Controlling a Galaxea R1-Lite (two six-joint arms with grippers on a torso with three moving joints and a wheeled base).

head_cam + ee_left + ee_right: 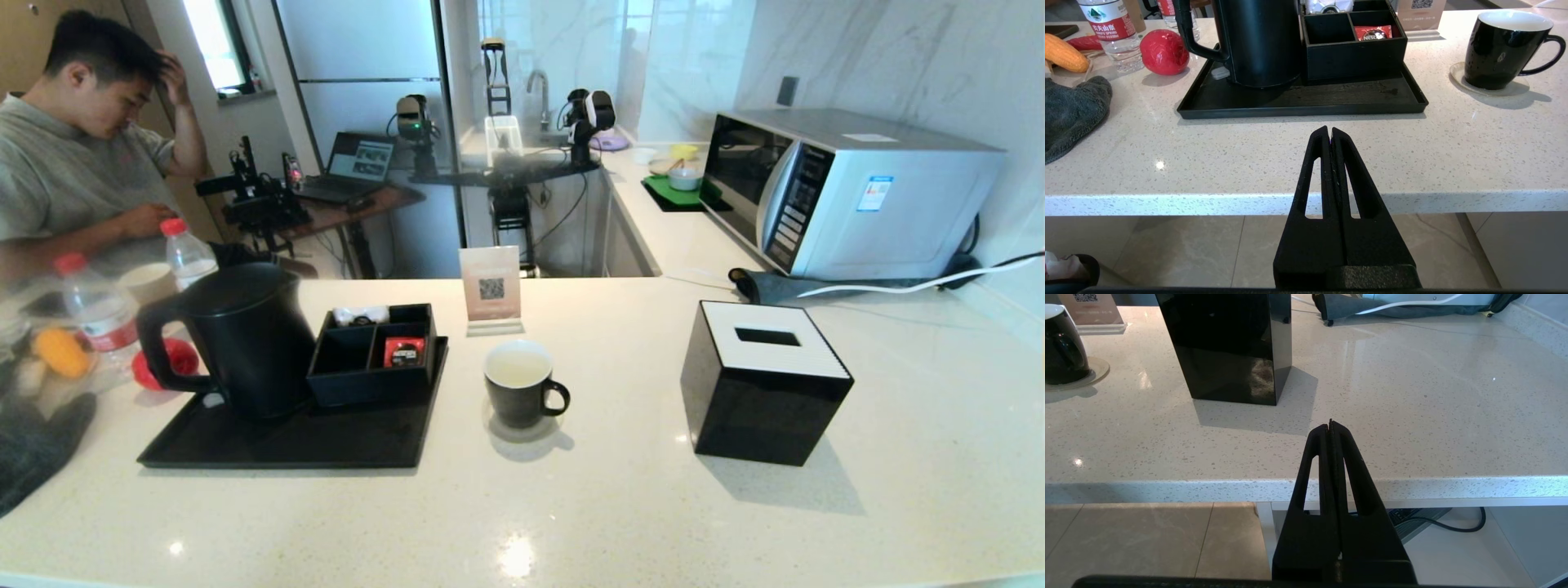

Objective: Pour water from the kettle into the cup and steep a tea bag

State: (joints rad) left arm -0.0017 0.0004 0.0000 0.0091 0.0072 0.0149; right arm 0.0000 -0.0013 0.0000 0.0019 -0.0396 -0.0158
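Note:
The matte black kettle [245, 335] [1261, 41] stands on the left of a black tray [245, 445], its loop handle pointing left. The black cup [522, 392] [1502, 49] [1061, 347] sits on a coaster mid-counter, handle to the right, with pale water [517, 367] inside. I cannot make out a tea bag for certain; white packets [359, 314] lie in the organizer's back compartment. My left gripper [1329, 130] is shut and empty, just off the counter's front edge, facing the tray. My right gripper [1330, 424] is shut and empty, facing the counter right of the tissue box. Neither shows in the head view.
A black organizer [371, 359] with a red sachet [404, 351] shares the tray. A black tissue box [763, 384] stands right of the cup, a QR sign [491, 286] behind it, a microwave [849, 192] at back right. Bottles [102, 314], a grey cloth [1069, 110] and a person [73, 147] are left.

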